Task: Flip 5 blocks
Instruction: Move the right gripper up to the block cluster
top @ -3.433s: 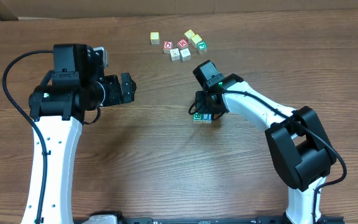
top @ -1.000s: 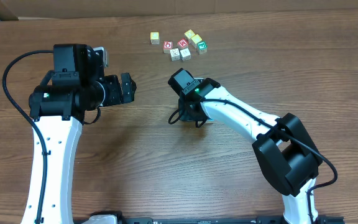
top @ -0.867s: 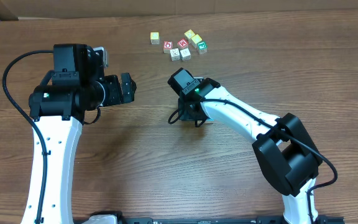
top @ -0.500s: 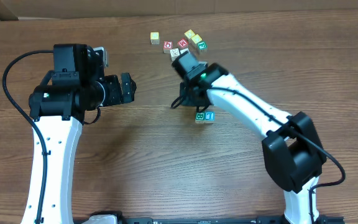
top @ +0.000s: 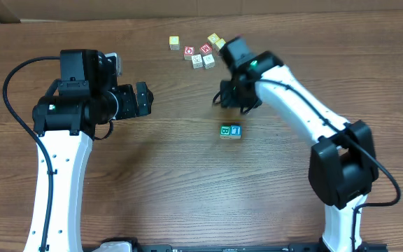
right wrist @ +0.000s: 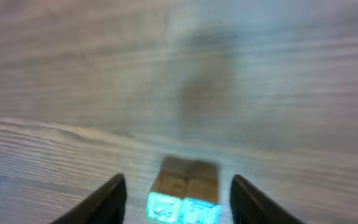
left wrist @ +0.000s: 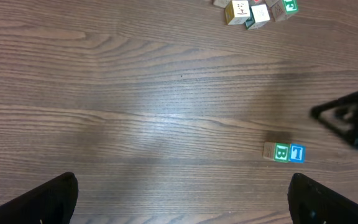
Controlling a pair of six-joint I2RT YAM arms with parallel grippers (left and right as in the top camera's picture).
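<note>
Right pincer [right wrist: 178, 179] part-open, empty, just above green-blue block pair [top: 230, 131]; block cluster [top: 208, 60] lies farther back, nearer right arm; left pincer [left wrist: 182, 186] wide.

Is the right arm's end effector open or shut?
Open. The right end effector has its fingers wide apart, gripping nothing.

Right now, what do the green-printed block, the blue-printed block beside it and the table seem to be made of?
Green-printed block: probably wood; a bare tan side shows beside its matte green print.
Blue-printed block: likely the same wood, face printed blue.
Table: brown wood grain with a soft sheen; solid wood or laminate, I cannot tell.
</note>
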